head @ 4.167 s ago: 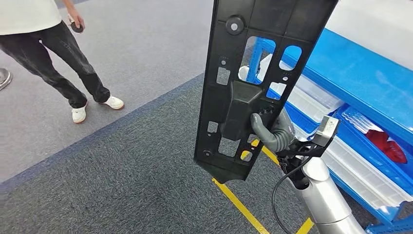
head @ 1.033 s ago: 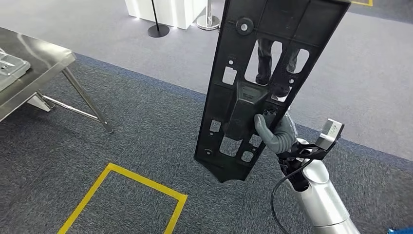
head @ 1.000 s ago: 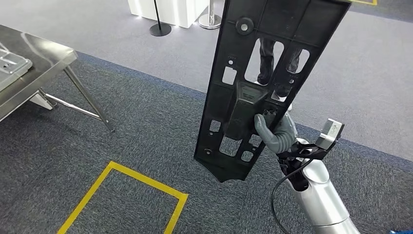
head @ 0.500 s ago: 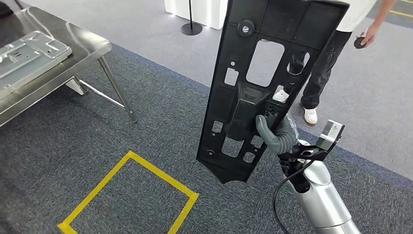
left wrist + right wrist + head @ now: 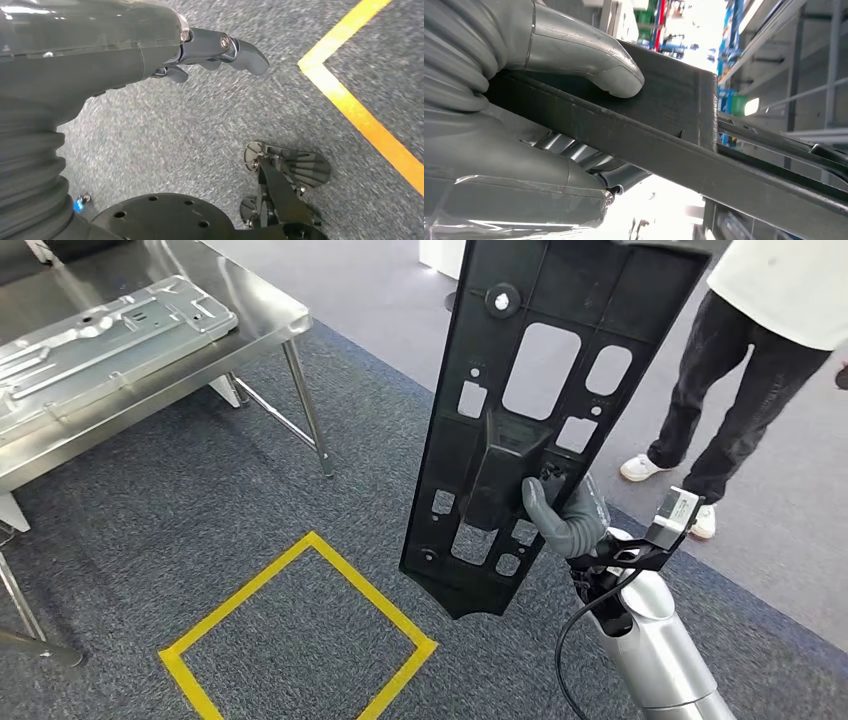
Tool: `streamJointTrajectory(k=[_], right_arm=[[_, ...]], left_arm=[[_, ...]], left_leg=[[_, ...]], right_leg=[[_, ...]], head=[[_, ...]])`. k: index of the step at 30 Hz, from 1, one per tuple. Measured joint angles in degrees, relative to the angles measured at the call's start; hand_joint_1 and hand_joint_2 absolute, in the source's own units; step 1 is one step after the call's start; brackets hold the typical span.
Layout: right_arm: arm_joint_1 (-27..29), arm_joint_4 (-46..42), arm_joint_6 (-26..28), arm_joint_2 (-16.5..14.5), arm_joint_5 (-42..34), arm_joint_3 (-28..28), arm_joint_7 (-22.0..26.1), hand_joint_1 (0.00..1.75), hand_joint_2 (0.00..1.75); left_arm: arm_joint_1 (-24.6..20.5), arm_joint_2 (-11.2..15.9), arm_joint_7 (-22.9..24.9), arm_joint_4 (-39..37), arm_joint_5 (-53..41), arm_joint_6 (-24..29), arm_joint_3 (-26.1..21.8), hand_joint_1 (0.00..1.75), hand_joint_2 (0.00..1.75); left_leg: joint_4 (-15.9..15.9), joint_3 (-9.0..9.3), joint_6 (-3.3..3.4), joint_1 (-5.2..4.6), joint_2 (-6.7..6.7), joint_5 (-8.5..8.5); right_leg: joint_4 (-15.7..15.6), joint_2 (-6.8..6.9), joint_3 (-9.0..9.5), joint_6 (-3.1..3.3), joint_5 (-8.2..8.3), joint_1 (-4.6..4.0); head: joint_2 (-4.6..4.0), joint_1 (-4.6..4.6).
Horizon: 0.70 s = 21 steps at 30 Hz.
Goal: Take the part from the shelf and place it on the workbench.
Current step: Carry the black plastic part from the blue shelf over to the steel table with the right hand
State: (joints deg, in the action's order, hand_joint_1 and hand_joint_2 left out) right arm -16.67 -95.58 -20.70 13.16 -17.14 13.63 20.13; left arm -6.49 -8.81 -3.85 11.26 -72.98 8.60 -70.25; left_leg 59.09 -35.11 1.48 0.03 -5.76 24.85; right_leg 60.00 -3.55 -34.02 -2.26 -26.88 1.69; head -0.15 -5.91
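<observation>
Black part point(image 5: 545, 410) upright in my right hand point(image 5: 565, 512), thumb across centre boss, fingers wrapped behind; wrist view confirms pinch on edge. Carry step, my read: keep grip firm, part vertical, long top end clear of person point(image 5: 760, 380), close on workbench point(image 5: 250, 320) at front-left. Right arm raised, elbow low. Left hand point(image 5: 150, 45) hangs over carpet, fingers loosely curled, holding nothing.
</observation>
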Motion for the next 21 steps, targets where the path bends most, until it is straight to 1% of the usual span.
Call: streamJointTrajectory(k=[1, 2, 3, 4, 5, 6, 7, 8, 9, 10, 11, 12, 13, 14, 15, 16, 17, 18, 19, 20, 21], right_arm=[[0.0, 0.1, 0.0, 0.0, 0.0, 0.0, 0.0, 1.69, 1.75], [-0.1, 0.2, -0.1, -0.1, 0.0, 0.0, 0.1, 1.69, 1.75], [-0.2, 0.3, -0.2, -0.1, -0.1, 0.0, 0.1, 1.69, 1.75], [-0.3, 0.4, -0.2, -0.1, -0.1, 0.0, 0.2, 1.69, 1.75], [-0.5, 0.4, -0.3, 0.0, -0.1, 0.0, 0.2, 1.69, 1.75], [-0.7, 0.5, -0.3, 0.1, -0.2, 0.0, 0.3, 1.69, 1.75], [-0.7, 0.5, -0.3, 0.2, -0.2, 0.0, 0.3, 1.69, 1.75], [-0.8, 0.6, -0.3, 0.3, -0.2, 0.0, 0.3, 1.69, 1.75], [-0.8, 0.7, -0.3, 0.3, -0.2, 0.0, 0.3, 1.69, 1.75], [-0.8, 0.8, -0.3, 0.3, -0.2, 0.0, 0.3, 1.69, 1.75], [-0.8, 0.9, -0.3, 0.3, -0.2, 0.0, 0.3, 1.69, 1.75], [-0.9, 0.9, -0.3, 0.3, -0.2, 0.0, 0.3, 1.69, 1.75], [-0.9, 0.9, -0.3, 0.3, -0.2, 0.0, 0.3, 1.69, 1.75], [-1.0, 0.9, -0.3, 0.3, -0.2, 0.0, 0.4, 1.69, 1.75], [-1.0, 0.9, -0.4, 0.3, -0.2, 0.0, 0.4, 1.69, 1.75], [-1.1, 0.9, -0.4, 0.3, -0.2, 0.0, 0.5, 1.69, 1.75], [-1.1, 0.9, -0.4, 0.3, -0.2, 0.0, 0.5, 1.69, 1.75], [-1.1, 0.8, -0.4, 0.3, -0.2, 0.0, 0.6, 1.69, 1.75], [-1.1, 0.8, -0.5, 0.2, -0.2, 0.0, 0.6, 1.69, 1.75], [-1.1, 0.7, -0.5, 0.0, -0.2, 0.0, 0.6, 1.69, 1.75], [-1.1, 0.7, -0.6, -0.1, -0.2, 0.0, 0.6, 1.69, 1.75]], left_arm=[[0.0, 0.0, 0.1, 0.0, 0.1, 0.0, 0.0, 0.0, 1.75], [0.1, 0.0, 0.2, 0.0, 0.2, 0.0, 0.0, 0.0, 1.75], [0.2, 0.0, 0.3, 0.0, 0.2, 0.1, 0.0, 0.0, 1.75], [0.3, 0.0, 0.4, 0.0, 0.3, 0.2, 0.0, 0.0, 1.75], [0.3, 0.0, 0.5, 0.0, 0.3, 0.2, 0.0, 0.0, 1.75], [0.2, 0.0, 0.6, 0.0, 0.3, 0.3, 0.0, 0.0, 1.75], [0.2, 0.0, 0.6, 0.0, 0.3, 0.3, 0.0, 0.0, 1.75], [0.0, 0.0, 0.6, 0.0, 0.4, 0.3, 0.0, 0.0, 1.75], [0.0, 0.0, 0.6, 0.0, 0.4, 0.3, 0.0, 0.0, 1.75], [-0.1, 0.0, 0.6, 0.0, 0.4, 0.3, 0.0, 0.0, 1.75], [-0.1, 0.0, 0.7, 0.0, 0.4, 0.3, -0.1, 0.0, 1.75], [0.0, 0.0, 0.7, 0.0, 0.4, 0.3, -0.1, 0.0, 1.75], [0.0, 0.0, 0.7, 0.0, 0.4, 0.3, -0.1, 0.0, 1.75], [0.0, 0.0, 0.7, 0.0, 0.4, 0.3, -0.1, 0.0, 1.75], [-0.1, 0.0, 0.7, 0.0, 0.3, 0.3, -0.1, 0.0, 1.75], [-0.1, 0.0, 0.7, 0.0, 0.3, 0.2, -0.1, 0.0, 1.75], [-0.1, 0.0, 0.7, 0.0, 0.2, 0.2, 0.0, 0.0, 1.75], [0.0, 0.0, 0.7, 0.0, 0.2, 0.2, 0.0, 0.0, 1.75], [0.2, 0.0, 0.7, 0.0, 0.2, 0.2, 0.0, 0.0, 1.75], [0.3, 0.0, 0.7, 0.0, 0.2, 0.2, 0.0, 0.0, 1.75], [0.2, 0.0, 0.7, 0.0, 0.2, 0.2, 0.0, 0.0, 1.75]], left_leg=[[0.1, -0.26, -0.33, 0.02, -0.56, -0.06], [0.0, -0.46, -0.7, 0.08, -1.13, -0.17], [0.0, -0.6, -1.03, 0.19, -1.38, -0.2], [0.5, -0.84, -1.36, 0.14, -0.72, 0.11], [1.8, -1.49, -1.68, 0.11, 0.55, 0.97], [4.4, -2.62, -1.95, 0.12, 2.16, 2.36], [7.9, -4.28, -2.23, 0.14, 3.73, 4.07], [11.6, -6.14, -2.45, 0.26, 4.5, 5.67], [14.5, -7.58, -2.59, 0.35, 4.85, 6.6], [15.6, -8.16, -2.66, 0.41, 5.05, 6.54], [14.6, -7.6, -2.62, 0.43, 5.25, 5.51], [11.6, -6.01, -2.46, 0.42, 5.65, 3.76], [7.4, -3.86, -2.16, 0.27, 6.78, 2.08], [3.8, -1.95, -1.76, -0.05, 7.92, 0.93], [1.3, -0.7, -1.35, -0.32, 8.83, 0.33], [0.0, -0.17, -1.0, -0.59, 9.34, 0.3], [-0.1, -0.2, -0.7, -0.76, 8.94, 0.34], [-0.3, -0.17, -0.4, -0.69, 8.33, 0.24], [-0.6, -0.03, -0.1, -0.6, 7.72, 0.1], [-0.9, 0.16, 0.23, -0.47, 7.16, -0.06], [-1.2, 0.36, 0.56, -0.29, 6.58, -0.23]], right_leg=[[-0.7, -0.42, 0.23, 0.24, -0.16, -0.06], [-0.9, 0.06, 0.24, 0.52, -0.09, -0.14], [-1.0, 0.68, 0.33, 0.88, 0.01, -0.1], [-1.2, 1.31, 0.52, 1.26, 0.08, -0.04], [-1.5, 2.02, 0.74, 1.65, 0.14, 0.03], [-1.7, 2.74, 0.95, 1.96, 0.13, 0.05], [-1.7, 3.48, 1.09, 2.19, 0.06, -0.09], [-1.7, 4.27, 1.15, 2.36, -0.03, -0.2], [-1.7, 5.01, 1.18, 2.41, -0.12, -0.29], [-1.7, 5.74, 1.24, 2.41, -0.21, -0.35], [-1.7, 6.42, 1.34, 2.36, -0.33, -0.39], [-1.7, 7.04, 1.53, 2.25, -0.48, -0.43], [-1.7, 7.67, 1.77, 2.09, -0.67, -0.48], [-1.6, 8.22, 1.96, 1.84, -0.88, -0.62], [-1.6, 8.74, 2.12, 1.56, -1.04, -0.77], [-1.7, 9.27, 2.22, 1.27, -1.17, -0.93], [-1.7, 9.81, 2.31, 0.99, -1.23, -1.06], [-1.9, 10.32, 2.44, 0.69, -1.32, -1.09], [-1.7, 10.04, 2.57, 0.38, -1.64, -1.0], [-0.8, 9.07, 2.31, 0.14, -2.4, -0.89], [1.4, 7.57, 1.38, -0.05, -3.79, -0.77]], head=[[0.0, 0.0], [0.0, 0.0], [0.0, 0.0], [0.0, -0.01], [0.0, -0.01], [0.0, -0.01], [0.0, -0.01], [0.0, -0.01], [0.0, -0.01], [0.0, -0.01], [0.0, -0.01], [0.0, -0.01], [0.0, -0.02], [0.0, -0.02], [0.0, -0.01], [0.0, -0.01], [0.0, -0.01], [0.0, -0.01], [0.0, -0.01], [0.0, -0.01], [0.0, 0.0]])
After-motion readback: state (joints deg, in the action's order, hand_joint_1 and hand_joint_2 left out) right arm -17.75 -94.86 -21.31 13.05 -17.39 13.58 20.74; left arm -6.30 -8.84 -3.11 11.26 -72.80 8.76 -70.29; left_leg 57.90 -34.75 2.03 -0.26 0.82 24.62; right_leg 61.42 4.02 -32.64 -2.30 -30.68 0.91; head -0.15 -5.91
